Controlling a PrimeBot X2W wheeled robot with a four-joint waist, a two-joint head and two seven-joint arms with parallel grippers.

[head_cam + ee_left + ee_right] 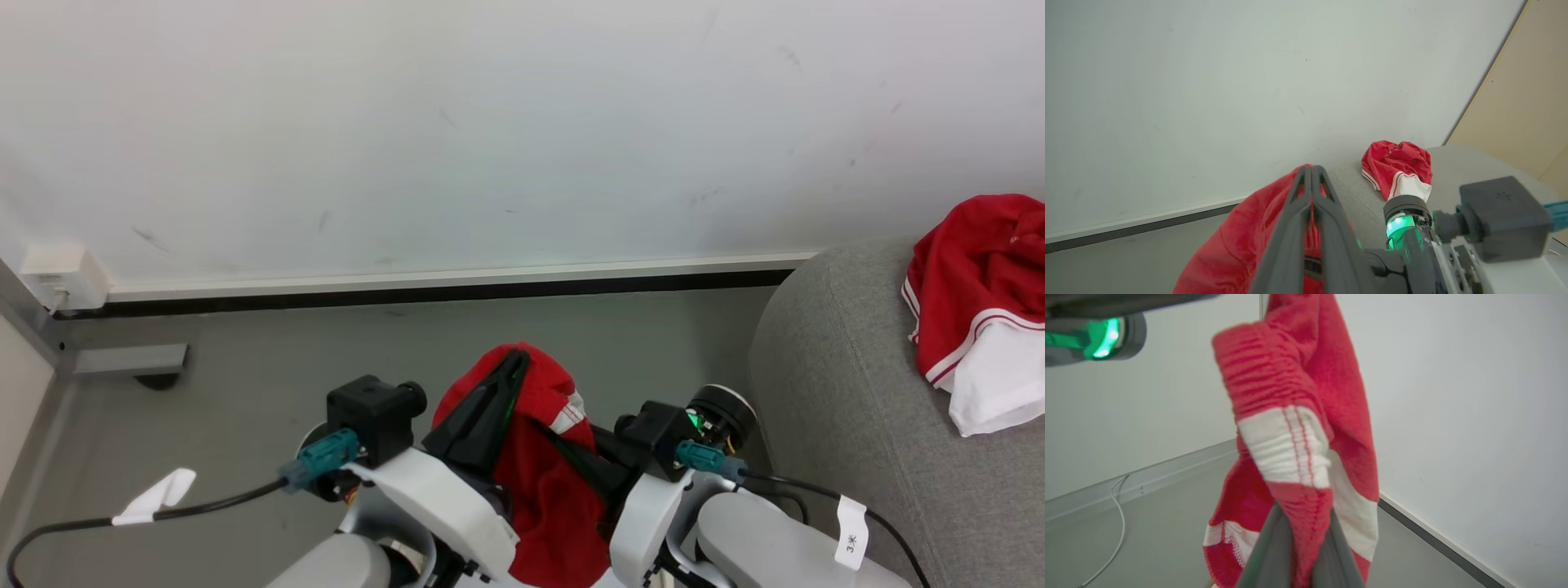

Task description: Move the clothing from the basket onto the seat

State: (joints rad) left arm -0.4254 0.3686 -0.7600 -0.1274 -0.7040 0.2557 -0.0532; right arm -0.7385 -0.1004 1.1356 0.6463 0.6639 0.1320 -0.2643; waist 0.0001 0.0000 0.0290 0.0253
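While my left gripper (1311,175) and right gripper (1306,522) clamp the clothing (547,498), hanging slack may snag seat (841,367) edge at 3 o'clock.

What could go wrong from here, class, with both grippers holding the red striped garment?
1. The held red, white-striped fabric garment hangs over the grey floor, not the grey woven-fabric seat; a slip by the left gripper or right gripper could drop it there.
2. The other red garment lies near the seat's rounded edge; placing carelessly might nudge it off.
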